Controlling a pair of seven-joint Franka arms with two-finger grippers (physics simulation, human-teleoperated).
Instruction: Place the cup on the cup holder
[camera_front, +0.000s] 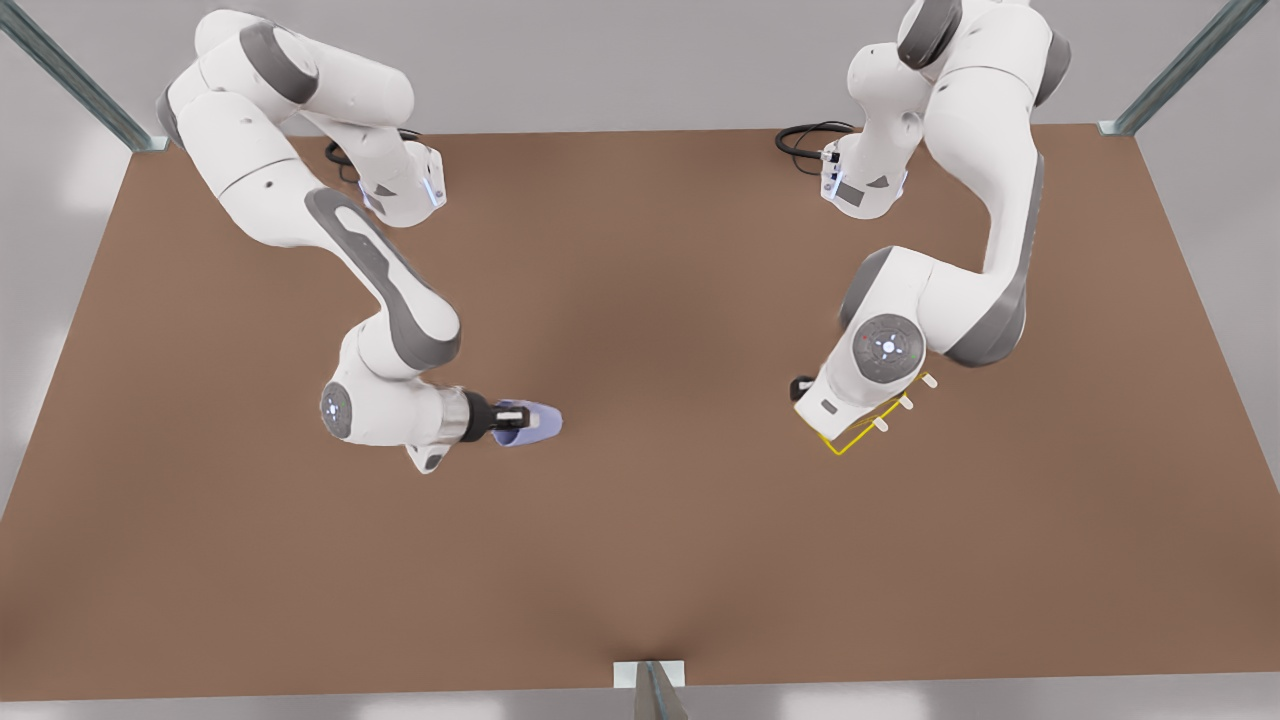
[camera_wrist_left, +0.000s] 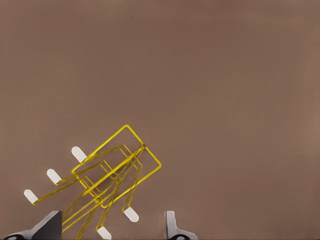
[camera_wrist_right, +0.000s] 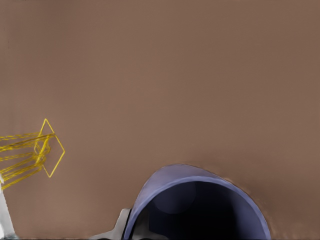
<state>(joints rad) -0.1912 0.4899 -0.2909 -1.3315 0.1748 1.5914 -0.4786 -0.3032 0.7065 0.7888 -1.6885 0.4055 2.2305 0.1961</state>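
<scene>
My right claw (camera_front: 522, 421) pinches the cup (camera_front: 535, 422). My left claw (camera_wrist_left: 112, 227), fingers spread, hangs over the holder (camera_wrist_left: 107, 175), seemingly apart.

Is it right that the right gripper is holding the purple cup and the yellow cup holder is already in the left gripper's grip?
Not quite. The left gripper is open above the cup holder, not gripping it, as the left wrist view shows. The right gripper does hold the cup.
</scene>
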